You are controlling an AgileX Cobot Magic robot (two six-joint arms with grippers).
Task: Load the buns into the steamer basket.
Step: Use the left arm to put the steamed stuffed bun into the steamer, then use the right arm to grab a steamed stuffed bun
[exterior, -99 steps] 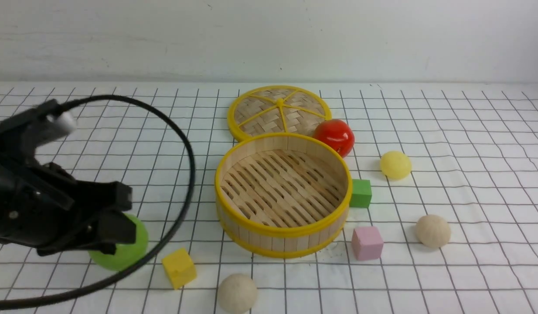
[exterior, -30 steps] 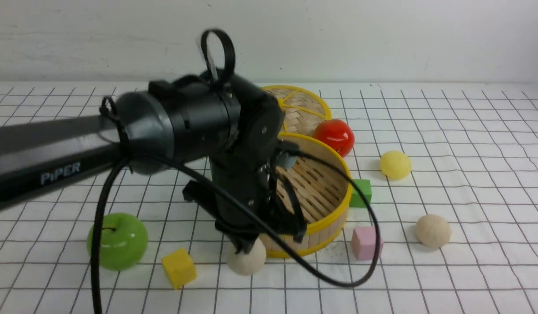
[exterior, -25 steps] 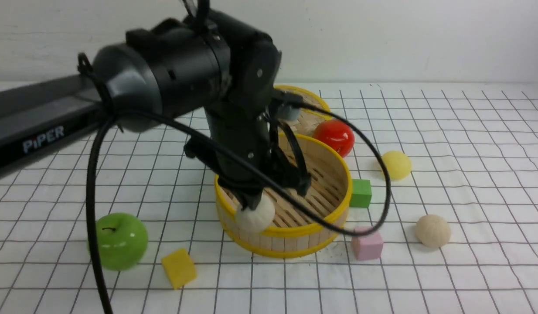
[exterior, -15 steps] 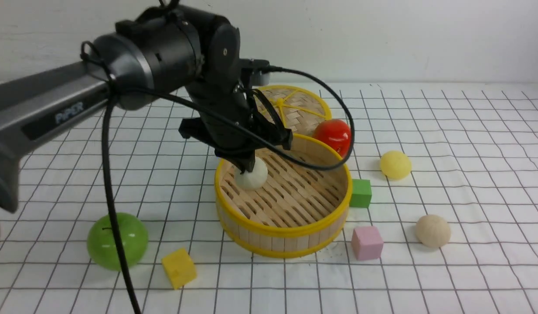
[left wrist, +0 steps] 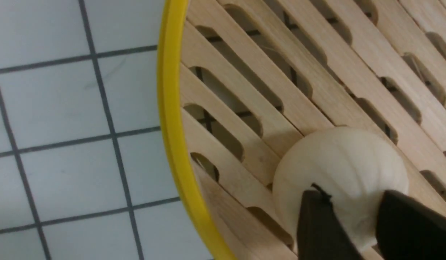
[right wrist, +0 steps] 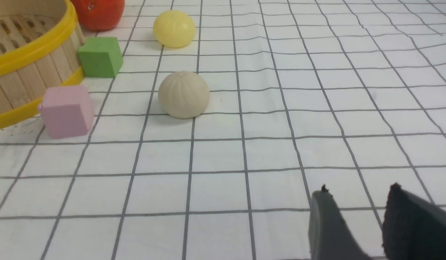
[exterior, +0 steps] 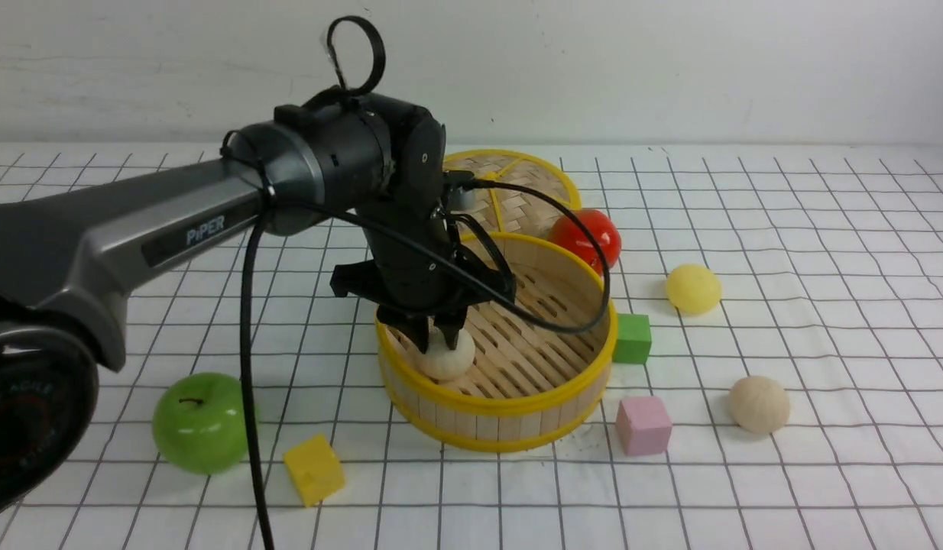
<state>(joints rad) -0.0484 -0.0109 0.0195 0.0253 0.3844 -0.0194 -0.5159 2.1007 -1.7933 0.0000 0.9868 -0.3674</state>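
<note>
1. R gripper (right wrist: 358, 189): nearest the robot, low over the grid cloth (right wrist: 244, 155). Jaws apart, nothing btw. them. Not seen in the front view.

2. Near row, left side: yellow cube (exterior: 313, 469), near-left of the steamer basket (exterior: 517, 426). Green apple (exterior: 204, 422) is further left, well apart from the basket.

3. Near row, right side: pink cube (exterior: 643, 425) sits just beside the basket wall; contact cannot be told. Bun B (exterior: 759, 404), cream-beige and ribbed, lies on the cloth right of the pink cube, apart from it, outside the basket.

4. Steamer basket: mid-cloth, upright, lid off. Bun A (exterior: 452, 359), cream-beige, is inside on the slatted floor, near-left part. It is close to the wall w/o touching it (left wrist view).

5. L arm (exterior: 173, 229) reaches in from the left. L gripper (exterior: 438, 344) points down into the basket, on top of bun A. Jaws stand apart w/ a gap, and the bun's top shows btw. them. Whether they press on bun A or merely straddle it: cannot tell.

6. Green cube (exterior: 633, 338): right of the basket, at its wall. Bun C (exterior: 693, 289), pale yellow, lies further back-right on the cloth, outside the basket, apart from the green cube.

7. Tomato (exterior: 590, 238): just behind the basket's far-right rim. Woven lid (exterior: 533, 172): flat on the cloth behind the basket, partly hidden by the L arm. The tomato is at its right edge.
</note>
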